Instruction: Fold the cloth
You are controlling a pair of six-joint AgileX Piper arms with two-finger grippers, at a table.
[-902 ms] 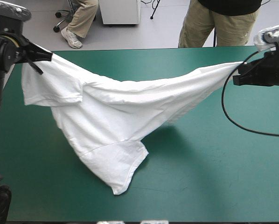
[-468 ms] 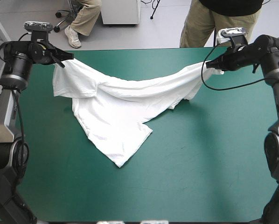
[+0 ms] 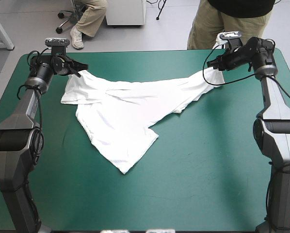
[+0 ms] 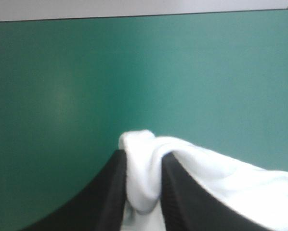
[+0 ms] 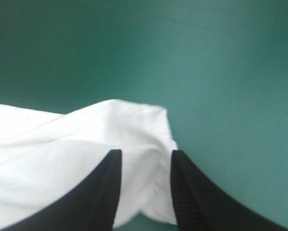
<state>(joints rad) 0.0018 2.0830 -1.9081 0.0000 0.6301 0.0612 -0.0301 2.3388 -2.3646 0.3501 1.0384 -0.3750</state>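
- Now the T-shirt (image 3: 120, 121) lies mostly on the teal-green counter (image 3: 213, 165), in its far half, spread out but wrinkled, with one pointed corner reaching toward the near edge
- The left tool (image 3: 83, 68) is near the far left corner of the counter; its black fingers (image 4: 105, 192) are partly open around a fold at the far left end of the cloth
- From the left wrist, a small white roll of cloth rises between the two fingers and then goes away to one side over the counter
- The right tool (image 3: 212, 63) is at the far right part of the counter and has opened at the other end of the T-shirt, a narrow bunched part
- From the right wrist, the white cloth passes between this tool's black fingers (image 5: 100, 192), which stand open, and its edge ends just ahead of the fingertips
- Between the two tools the cloth runs as a band along the far side, a little raised at both ends
- A short sleeve (image 3: 74, 94) lies flat just beside the left tool, on its near side
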